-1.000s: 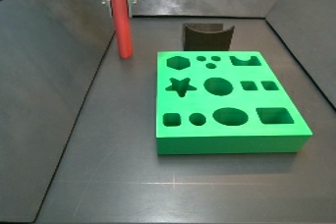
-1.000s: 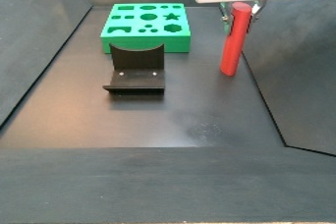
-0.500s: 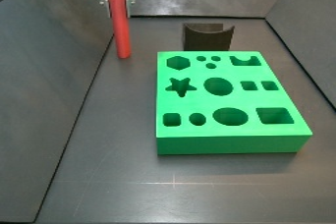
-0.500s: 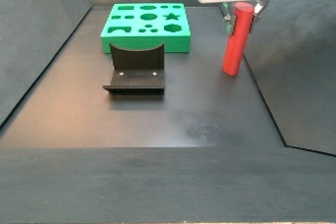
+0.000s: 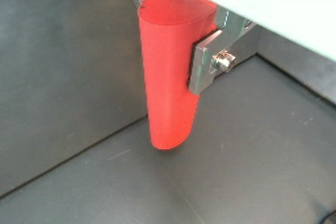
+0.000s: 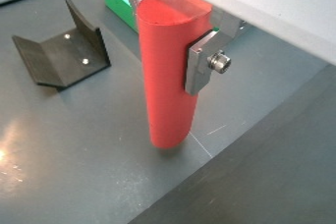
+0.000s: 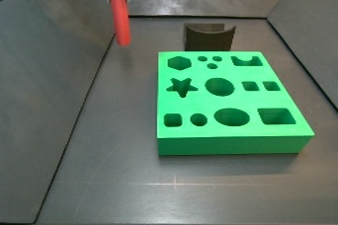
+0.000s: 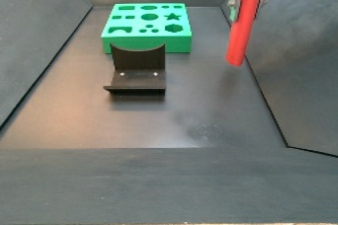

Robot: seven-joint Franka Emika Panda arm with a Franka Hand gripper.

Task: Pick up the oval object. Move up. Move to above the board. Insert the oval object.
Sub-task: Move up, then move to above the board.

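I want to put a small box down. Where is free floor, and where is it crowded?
Free: the dark floor in front of the fixture, and under the red peg the claw holds upright. Crowded: where the fixture stands close to the green board.

The red oval object (image 8: pixel 239 27) hangs upright, clamped in the gripper (image 6: pixel 168 33), beside the green board (image 8: pixel 148 28), which lies flat on the floor.

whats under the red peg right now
Only bare dark floor: the red peg hangs upright in the gripper, clear of the floor, off to one side of the green board. Its bottom face is hidden.
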